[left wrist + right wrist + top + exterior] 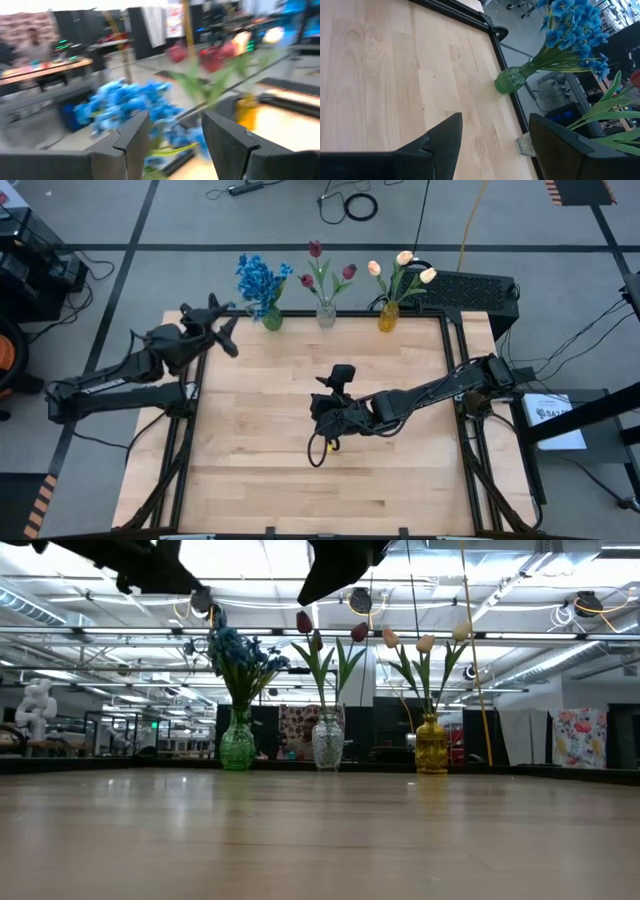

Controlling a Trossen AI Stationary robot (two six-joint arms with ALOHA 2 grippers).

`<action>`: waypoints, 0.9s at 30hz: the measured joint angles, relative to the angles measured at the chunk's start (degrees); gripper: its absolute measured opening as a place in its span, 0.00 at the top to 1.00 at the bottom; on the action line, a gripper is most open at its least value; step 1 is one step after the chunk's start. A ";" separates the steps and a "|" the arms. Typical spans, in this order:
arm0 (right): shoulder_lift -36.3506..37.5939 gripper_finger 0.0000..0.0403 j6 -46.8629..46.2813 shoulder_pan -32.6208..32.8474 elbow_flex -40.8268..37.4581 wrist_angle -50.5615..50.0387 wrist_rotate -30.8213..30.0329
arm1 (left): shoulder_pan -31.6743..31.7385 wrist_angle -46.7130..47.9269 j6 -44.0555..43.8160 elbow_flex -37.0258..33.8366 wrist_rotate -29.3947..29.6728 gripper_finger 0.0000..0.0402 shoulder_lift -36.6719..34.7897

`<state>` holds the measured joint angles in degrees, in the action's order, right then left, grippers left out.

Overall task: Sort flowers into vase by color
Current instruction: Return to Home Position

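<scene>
From above, sorting looks done: blue flowers (pixel 258 280) in the green vase (pixel 272 320), red tulips (pixel 318 265) in the clear vase (pixel 326 315), cream tulips (pixel 402 265) in the yellow vase (pixel 388 317), at the far edge of the bench (pixel 300 470) (none left lying). The low view agrees. Wrist views: left tool (pixel 175 125) by the blue bunch, right tool (pixel 496 120) mid-bench, both spread, empty, unobstructed.

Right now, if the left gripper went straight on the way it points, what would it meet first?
Most likely the bunch of small bright blue blossoms in the green glass vase. They show right ahead of the open left gripper in its wrist view, though depth is unclear.
</scene>
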<state>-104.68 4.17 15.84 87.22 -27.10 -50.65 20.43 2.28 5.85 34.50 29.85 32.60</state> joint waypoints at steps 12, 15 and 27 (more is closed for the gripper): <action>13.33 0.65 -2.62 3.03 -0.04 -12.70 1.59 | -13.66 8.66 -2.59 2.67 -10.44 0.79 -6.54; 18.72 0.76 -8.21 4.44 -0.70 -18.35 4.46 | -16.02 13.36 -3.73 2.69 -10.52 0.92 -6.89; 44.17 0.99 -16.42 13.61 -34.74 2.70 4.39 | -20.67 21.83 -8.70 -6.47 -8.94 0.99 -11.07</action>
<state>-60.51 -12.24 29.44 52.48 -24.40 -46.27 -0.24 24.12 -2.85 28.03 20.91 21.53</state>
